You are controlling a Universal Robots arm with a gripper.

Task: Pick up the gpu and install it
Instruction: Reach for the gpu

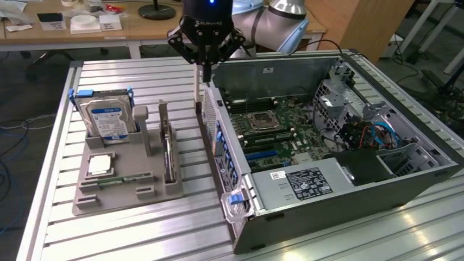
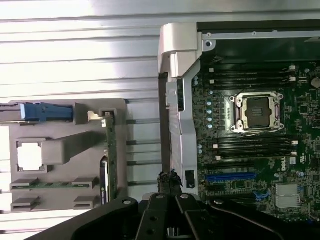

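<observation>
Gripper (image 1: 206,75) over computer case (image 1: 348,209) wall, fingers pressed together, holding nothing; gpu (image 1: 168,148) on edge in grey holder (image 1: 119,202) beside case.

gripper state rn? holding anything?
Gripper: shut, holding nothing; the gpu stands in the gray holder.

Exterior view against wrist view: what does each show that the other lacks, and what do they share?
Exterior view: the power supply, blue cables, the hard drive with its blue label, and a desk behind. Wrist view: a straight-down look along the gpu standing on edge in the grey holder. Shared: gpu, holder, motherboard with its CPU socket, and the gripper, jaws shut, over the case wall nearest the holder.
</observation>
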